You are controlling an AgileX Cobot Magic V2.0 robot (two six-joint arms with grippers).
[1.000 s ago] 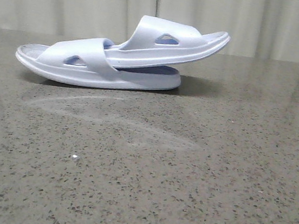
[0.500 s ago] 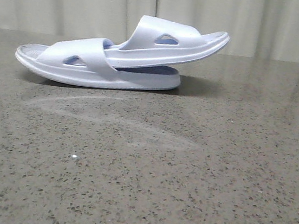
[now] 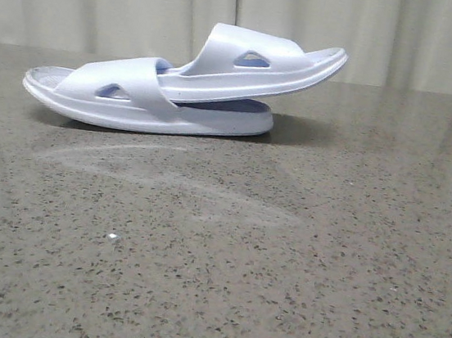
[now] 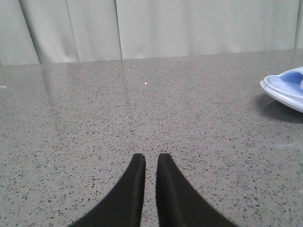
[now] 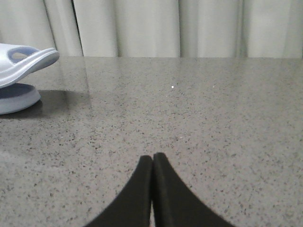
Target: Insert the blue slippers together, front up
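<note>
The counter (image 3: 296, 268) is a speckled grey-brown stone surface with a dull sheen, reaching from the near edge of the front view to the far wall. A pale curved smear (image 3: 167, 174) lies across its left-centre, and a tiny white speck (image 3: 111, 237) sits nearer, to the left. Behind the counter hangs a pale grey-green curtain (image 3: 391, 33) in vertical folds, spanning the whole far side; its folds reflect faintly in the far part of the counter.
</note>
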